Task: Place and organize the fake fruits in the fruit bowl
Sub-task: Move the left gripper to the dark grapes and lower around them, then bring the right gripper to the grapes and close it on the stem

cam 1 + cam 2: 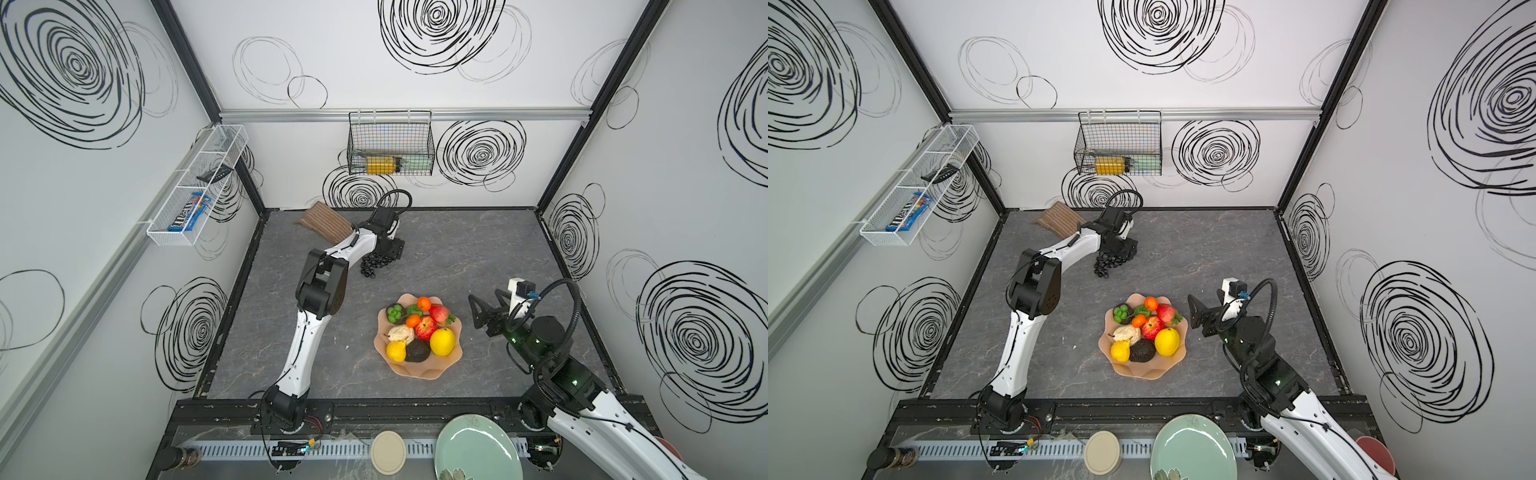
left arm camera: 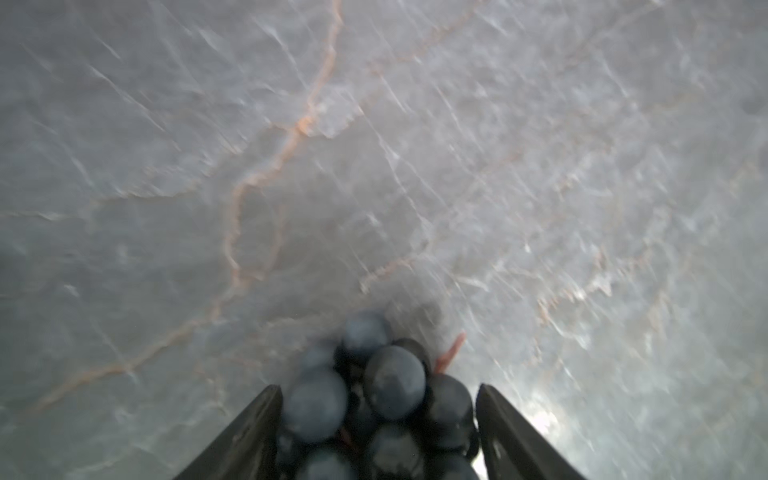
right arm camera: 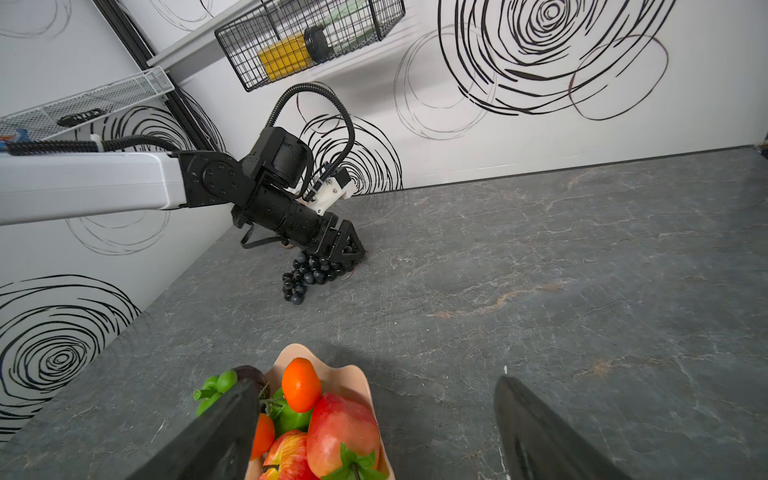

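The peach fruit bowl stands mid-table and holds several fake fruits, among them a lemon, a pear, an avocado and a red apple. A dark grape bunch lies on the table behind the bowl. My left gripper is tilted down over its stem end, fingers still open around the grapes. My right gripper hovers open and empty beside the bowl's right rim.
A brown striped cloth lies in the back left corner behind the left arm. A mint plate, a beige round lid and a coral cup sit at the front edge. A wire basket hangs on the back wall.
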You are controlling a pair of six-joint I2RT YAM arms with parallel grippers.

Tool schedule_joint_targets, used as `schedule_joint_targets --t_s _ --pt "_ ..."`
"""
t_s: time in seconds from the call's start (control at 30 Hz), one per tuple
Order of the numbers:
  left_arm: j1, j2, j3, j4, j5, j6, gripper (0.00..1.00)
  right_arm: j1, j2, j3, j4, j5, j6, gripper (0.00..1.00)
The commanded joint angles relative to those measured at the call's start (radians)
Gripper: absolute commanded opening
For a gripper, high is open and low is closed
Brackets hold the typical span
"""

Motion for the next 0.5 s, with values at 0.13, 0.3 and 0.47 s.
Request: schedule_joint_targets --t_s 0.13,0.3,0.47 --pt "-0.011 -0.155 -0.136 0.068 0.146 -0.025 0.70 -0.151 0.205 0.085 0.059 -0.228 -0.037 0.90" --pt "-0.003 -0.283 -0.252 0.155 0.067 -0.080 0.73 -0.261 0.429 0.162 0.136 -0.443 -0.033 0.86" --pt "-0.003 -0.432 -0.412 0.247 -0.030 -0.137 0.74 -0.277 0.713 0.291 0.217 -0.562 -0.048 0.80"
